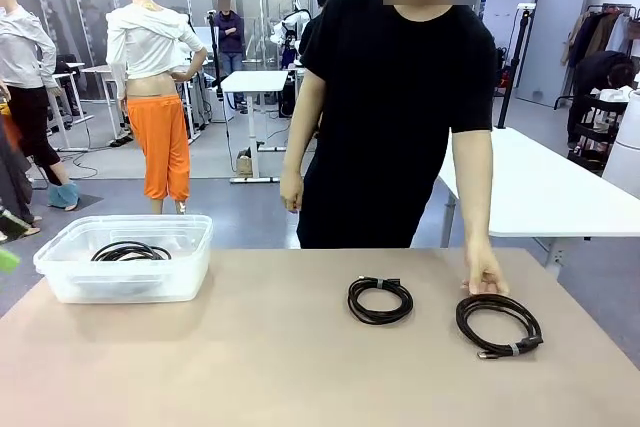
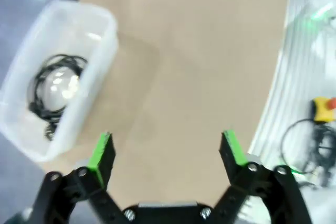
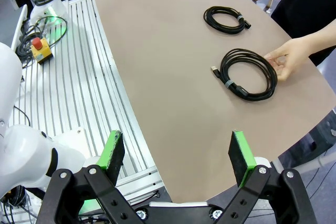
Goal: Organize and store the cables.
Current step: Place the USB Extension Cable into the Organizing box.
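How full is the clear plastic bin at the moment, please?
Nearly empty: the bin holds what looks like one coiled black cable, floor otherwise bare.

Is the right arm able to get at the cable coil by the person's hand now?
Probably yes, with care: the right gripper is open and the table between it and the coil is bare, but the person's hand touches the coil's far edge.

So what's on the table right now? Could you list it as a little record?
Bin: clear plastic, at the left, one coiled cable inside
Loose cables: middle coil and right coil, on the table
Person: hand touching the right coil
Left gripper: open, above the table beside the bin
Right gripper: open, holding nothing
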### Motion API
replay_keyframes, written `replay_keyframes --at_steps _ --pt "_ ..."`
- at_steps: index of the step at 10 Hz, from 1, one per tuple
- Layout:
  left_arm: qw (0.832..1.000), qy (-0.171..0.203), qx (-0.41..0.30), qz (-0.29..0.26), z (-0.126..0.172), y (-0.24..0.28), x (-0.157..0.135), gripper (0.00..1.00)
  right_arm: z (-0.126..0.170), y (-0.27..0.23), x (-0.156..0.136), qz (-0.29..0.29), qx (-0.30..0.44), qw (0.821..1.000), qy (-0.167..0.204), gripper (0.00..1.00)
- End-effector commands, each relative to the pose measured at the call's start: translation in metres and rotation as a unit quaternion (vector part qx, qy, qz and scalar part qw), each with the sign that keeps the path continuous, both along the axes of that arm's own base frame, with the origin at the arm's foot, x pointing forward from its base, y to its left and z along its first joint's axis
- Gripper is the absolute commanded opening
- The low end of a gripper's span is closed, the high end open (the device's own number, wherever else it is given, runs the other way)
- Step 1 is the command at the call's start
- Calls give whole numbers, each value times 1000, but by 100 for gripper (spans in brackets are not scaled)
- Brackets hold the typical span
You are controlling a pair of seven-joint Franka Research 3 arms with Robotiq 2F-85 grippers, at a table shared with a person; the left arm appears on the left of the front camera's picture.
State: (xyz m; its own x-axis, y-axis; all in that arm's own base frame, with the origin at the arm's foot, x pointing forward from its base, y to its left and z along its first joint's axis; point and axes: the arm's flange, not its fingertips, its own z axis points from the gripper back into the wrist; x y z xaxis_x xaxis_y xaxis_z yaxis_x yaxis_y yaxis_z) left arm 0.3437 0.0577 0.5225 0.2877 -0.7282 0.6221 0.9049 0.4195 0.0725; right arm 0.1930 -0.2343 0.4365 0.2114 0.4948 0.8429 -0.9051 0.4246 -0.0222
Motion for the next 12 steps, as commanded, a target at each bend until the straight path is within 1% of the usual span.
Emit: replay_keyframes --at_steps 1,2,3,4,5,6,7,12 --pt "987 -83 -83 -109 -40 20 -12 100 1 -1 -1 2 2 1000 -12 100" --pt "976 -130 -121 -123 -59 31 -17 100 1 -1 -1 2 2 1000 -12 100" --pt "969 -148 -154 -124 -75 35 -25 100 1 -1 -1 2 2 1000 -12 100" --pt "967 -155 -167 -112 -88 36 -26 100 1 -1 -1 2 2 1000 -12 100" --pt "972 -146 -159 -94 -97 34 -24 100 1 -1 -1 2 2 1000 -12 100" --pt "973 -136 -150 -115 -97 32 -21 100 1 -1 -1 2 2 1000 -12 100" --pt "971 -161 -148 -92 -65 58 -9 100 1 -1 -1 2 2 1000 -12 100" --pt "971 -161 -148 -92 -65 58 -9 100 1 -1 -1 2 2 1000 -12 100"
